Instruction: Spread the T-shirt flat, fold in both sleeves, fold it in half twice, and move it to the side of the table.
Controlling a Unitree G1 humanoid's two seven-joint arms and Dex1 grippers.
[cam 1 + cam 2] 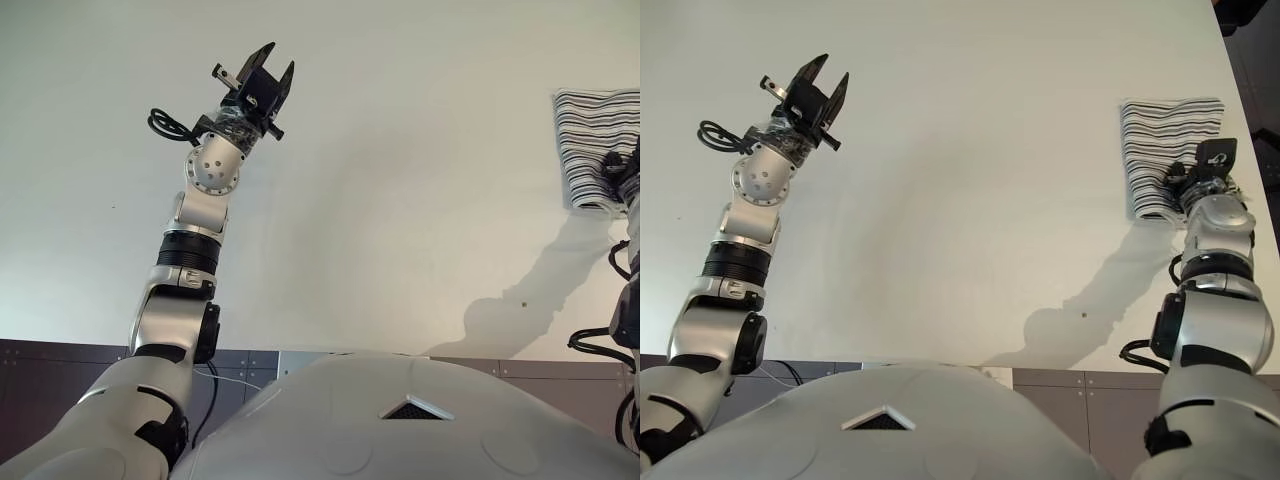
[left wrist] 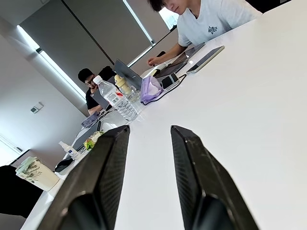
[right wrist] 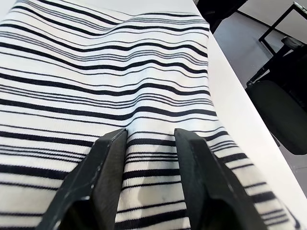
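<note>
The right gripper [image 3: 149,135], fingers spread, is resting on the folded black-and-white striped T-shirt [image 1: 1165,135] at the white table's [image 1: 990,150] right edge, while the left gripper [image 1: 280,58] is hovering spread.

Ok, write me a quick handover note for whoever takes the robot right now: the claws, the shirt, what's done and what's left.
Left claw: open and empty, raised over the bare table on the robot's left.
Right claw: open, fingers low on the shirt, with striped cloth showing between them.
The shirt is folded into a small striped rectangle and lies near the table's right edge.
Done: the spreading, sleeves and folds look finished, and the shirt is at the side.
Left: probably only lifting the right claw clear and checking that the fold holds.
</note>
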